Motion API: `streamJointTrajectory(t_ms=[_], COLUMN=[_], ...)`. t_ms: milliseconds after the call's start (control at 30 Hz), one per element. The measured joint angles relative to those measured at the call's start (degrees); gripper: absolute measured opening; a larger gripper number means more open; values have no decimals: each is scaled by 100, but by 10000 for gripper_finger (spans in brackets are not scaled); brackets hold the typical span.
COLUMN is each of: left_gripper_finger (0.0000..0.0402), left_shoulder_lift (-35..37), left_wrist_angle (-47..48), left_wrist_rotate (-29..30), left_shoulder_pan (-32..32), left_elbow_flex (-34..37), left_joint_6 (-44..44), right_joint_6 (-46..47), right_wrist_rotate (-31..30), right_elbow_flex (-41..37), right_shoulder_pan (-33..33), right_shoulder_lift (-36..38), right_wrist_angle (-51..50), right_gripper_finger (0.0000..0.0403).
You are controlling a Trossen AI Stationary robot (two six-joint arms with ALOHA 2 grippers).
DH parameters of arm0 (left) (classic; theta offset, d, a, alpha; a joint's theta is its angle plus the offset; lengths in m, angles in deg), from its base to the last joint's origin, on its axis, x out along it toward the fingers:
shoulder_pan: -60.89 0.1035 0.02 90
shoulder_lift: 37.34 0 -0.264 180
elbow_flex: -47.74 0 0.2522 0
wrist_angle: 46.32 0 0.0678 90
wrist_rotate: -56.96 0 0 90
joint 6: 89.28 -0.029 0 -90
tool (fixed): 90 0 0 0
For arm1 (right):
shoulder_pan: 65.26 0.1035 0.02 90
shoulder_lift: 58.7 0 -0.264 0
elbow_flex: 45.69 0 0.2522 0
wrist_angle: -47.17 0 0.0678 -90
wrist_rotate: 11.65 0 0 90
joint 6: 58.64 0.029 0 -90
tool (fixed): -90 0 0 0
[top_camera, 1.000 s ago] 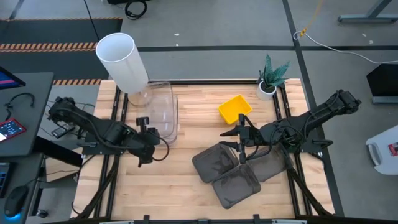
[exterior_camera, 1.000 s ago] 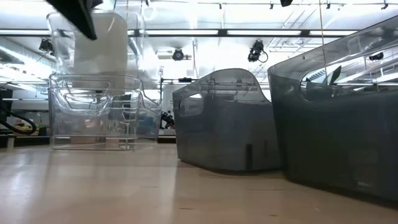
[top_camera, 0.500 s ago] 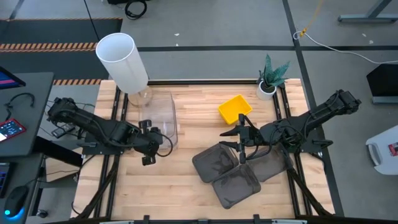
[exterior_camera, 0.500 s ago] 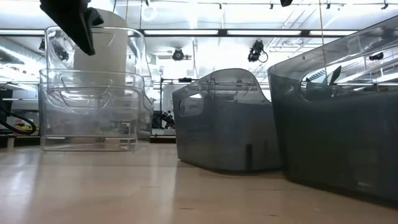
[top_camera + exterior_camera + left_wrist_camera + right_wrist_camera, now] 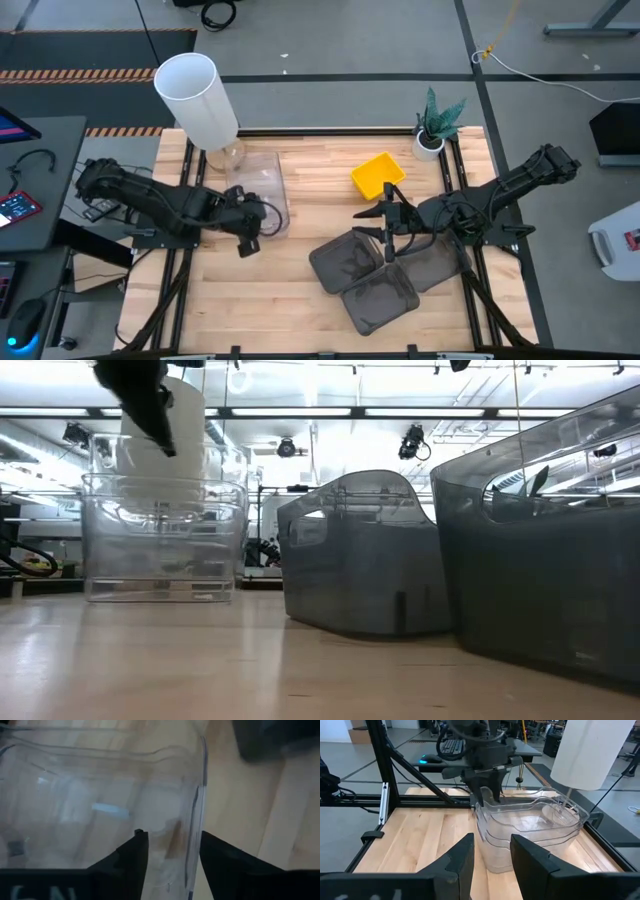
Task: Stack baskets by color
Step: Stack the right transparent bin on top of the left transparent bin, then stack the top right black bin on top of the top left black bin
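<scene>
Clear baskets [image 5: 258, 185] sit nested in a stack on the table's left half, also visible in the low view [image 5: 165, 535]. My left gripper [image 5: 247, 232] is open at the stack's near end, one finger inside and one outside the top basket's wall [image 5: 197, 815]. My right gripper [image 5: 388, 240] hovers open above three dark grey baskets [image 5: 345, 262], with nothing between its fingers [image 5: 462, 860]. A yellow basket [image 5: 378, 175] rests on the table beyond them. My left gripper [image 5: 170, 855] stands open astride the top clear basket's wall near its near corner, coming at it slanting down from the near-left. The wall runs close by one finger [image 5: 215, 860]. I cannot tell whether that finger touches it. The basket rests in the stack.
A tall white cylinder [image 5: 195, 95] stands at the far left, just behind the clear stack. A small potted plant [image 5: 435, 125] sits at the far right corner. Bare wood shows at the middle and along the near left of the table.
My left gripper has moved toward the table's right and a little down, rolling its wrist. The top clear basket has slid toward the near edge and now sits level, nested in the stack. My right arm has kept still.
</scene>
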Motion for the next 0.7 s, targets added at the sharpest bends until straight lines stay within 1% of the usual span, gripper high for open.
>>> streamJointTrajectory(t_ms=[133, 267, 400, 533, 700], left_gripper_finger=[184, 175, 164, 155, 155], left_shoulder_lift=[0, 0, 0, -12, -51], left_wrist_angle=[-447, -954, -1365, -1575, -2575], left_wrist_rotate=[-293, -539, -564, -575, -644], left_shoulder_pan=[108, 100, 104, 101, -69], left_elbow_flex=[-2, -2, -10, -203, -229], left_joint_6=[-81, -144, -322, -424, -911], right_joint_6=[7, 4, 4, 4, 4], right_wrist_rotate=[1, 1, -1, 1, 1], right_elbow_flex=[0, 0, 0, 0, 0], right_shoulder_pan=[-44, -48, -50, -49, -49], right_shoulder_lift=[-22, -26, -26, -26, -26], right_wrist_angle=[8, 13, 9, 4, 2], right_gripper_finger=[132, 132, 132, 132, 132])
